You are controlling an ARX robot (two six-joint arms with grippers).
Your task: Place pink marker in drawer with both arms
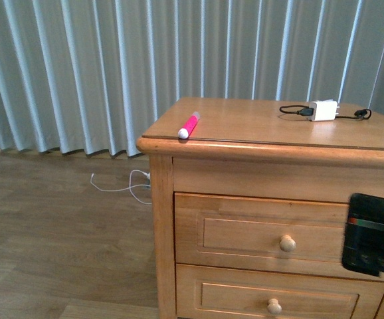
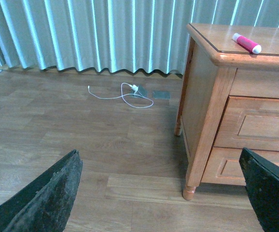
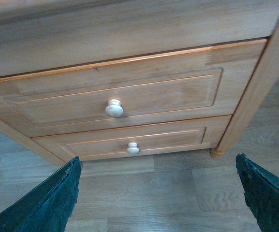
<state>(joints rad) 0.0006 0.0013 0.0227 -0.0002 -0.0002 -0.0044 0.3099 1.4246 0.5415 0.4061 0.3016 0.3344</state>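
White charger lies on the cabinet top; white cable on the floor.

Your left gripper hangs above the wooden floor, its black fingers spread wide. The pink marker lies on the honey-coloured cabinet, white end at the top's front edge, near a corner. The drawer beneath sits closed. A white cable curls before the pleated curtain.

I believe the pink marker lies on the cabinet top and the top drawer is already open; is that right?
Not quite: the drawer is shut, as the right wrist view shows; the pink marker lies as you say.
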